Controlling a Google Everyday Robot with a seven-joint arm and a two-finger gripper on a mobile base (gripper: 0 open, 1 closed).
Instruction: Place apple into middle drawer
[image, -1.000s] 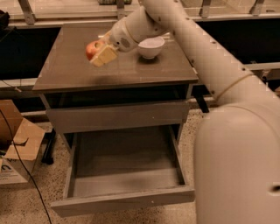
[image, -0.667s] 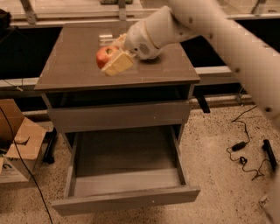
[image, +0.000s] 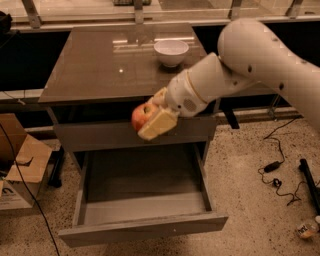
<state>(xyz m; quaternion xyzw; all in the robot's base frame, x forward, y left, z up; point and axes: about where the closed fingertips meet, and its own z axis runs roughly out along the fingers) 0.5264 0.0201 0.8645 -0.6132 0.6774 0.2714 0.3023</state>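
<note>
A smooth skin is shown by the apple (image: 140, 115), clamped in the pincer (image: 149, 119) above the open middle drawer (image: 145, 228), whose panels are seen as matt grey-brown. The pincer's fingers (image: 158, 124) are finished in matt cream plastic. The tabletop (image: 100, 65) is polished and reflective; the bowl (image: 171, 52) is glazed white.

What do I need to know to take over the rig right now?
Gripper: shut on the apple, held in the air in front of the upper drawer front.
Drawer: pulled open below the apple, nothing visible inside.
Bowl: on the tabletop, out of the way.
Done: the apple is grasped and off the tabletop.
Left: lower it into the drawer, open the gripper, pull the arm back.
</note>
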